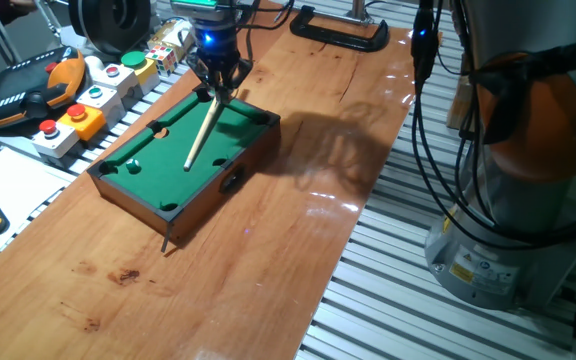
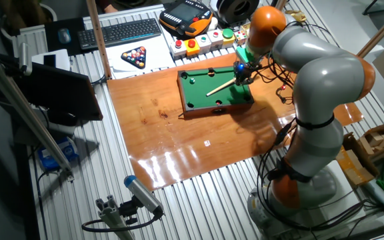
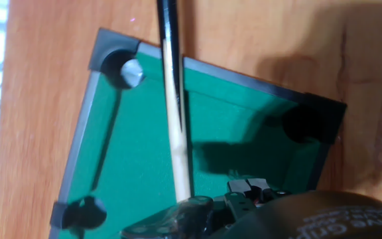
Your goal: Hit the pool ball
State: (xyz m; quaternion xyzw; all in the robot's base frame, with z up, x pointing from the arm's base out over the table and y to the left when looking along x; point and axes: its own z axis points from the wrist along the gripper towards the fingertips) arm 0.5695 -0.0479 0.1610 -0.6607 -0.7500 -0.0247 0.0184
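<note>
Green-felted mini pool table [image 1: 238,135] on the wooden board; gripper [image 1: 218,88] clamped on the cue stick [image 1: 201,133], angled across the felt.

On the worktop [image 1: 298,240] beyond the tool, a black clamp [image 1: 338,30] grips the far edge. Off to one side of the tool stands a row of button boxes [image 1: 93,100] with red and green caps, and past them an orange-and-black pendant [image 1: 23,90]. Farther out on that side lie a racked triangle of balls [image 2: 139,57] on white paper and a black keyboard [image 2: 120,31].
</note>
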